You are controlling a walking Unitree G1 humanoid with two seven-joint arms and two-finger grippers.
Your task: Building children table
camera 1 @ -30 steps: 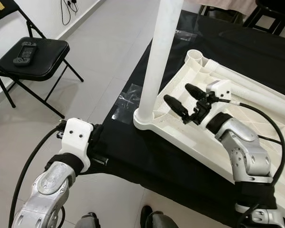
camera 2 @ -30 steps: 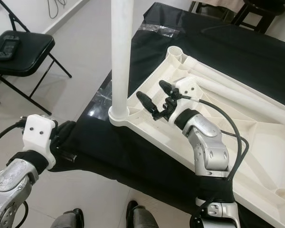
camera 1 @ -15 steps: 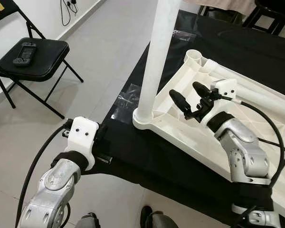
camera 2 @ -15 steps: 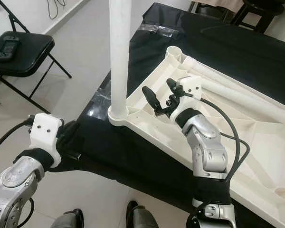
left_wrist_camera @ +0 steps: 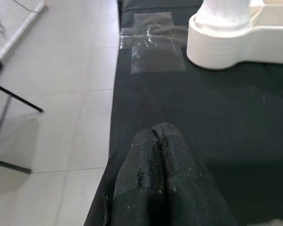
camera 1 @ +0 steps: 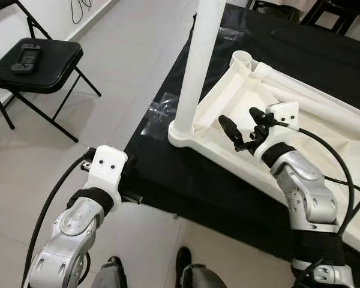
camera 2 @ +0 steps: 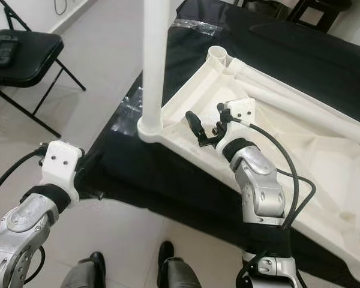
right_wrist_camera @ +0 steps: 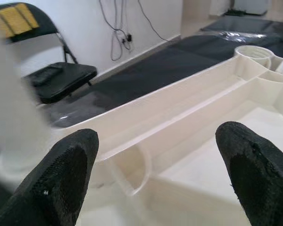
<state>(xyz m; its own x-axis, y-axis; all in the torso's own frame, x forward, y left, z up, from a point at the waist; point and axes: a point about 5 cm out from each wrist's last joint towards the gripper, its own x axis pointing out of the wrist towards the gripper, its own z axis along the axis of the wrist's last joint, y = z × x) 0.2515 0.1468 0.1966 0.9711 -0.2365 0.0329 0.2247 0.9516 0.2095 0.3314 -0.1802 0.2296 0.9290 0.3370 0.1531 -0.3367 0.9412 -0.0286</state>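
The white tabletop (camera 1: pixel 300 120) lies upside down on the black surface (camera 1: pixel 186 180), one leg (camera 1: pixel 195 66) standing up in its corner. The right gripper (camera 1: pixel 245 127), fingers apart, has moved further over it. The left gripper (left_wrist_camera: pixel 158 141), fingers together, has crept closer.

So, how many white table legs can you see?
2 for certain: one upright leg stands in the tabletop's near corner socket; one loose leg lies along its far rim. More may be hidden.

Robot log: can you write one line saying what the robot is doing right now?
right gripper open above upturned white tabletop | left gripper shut at black mat edge | one white leg upright in corner socket
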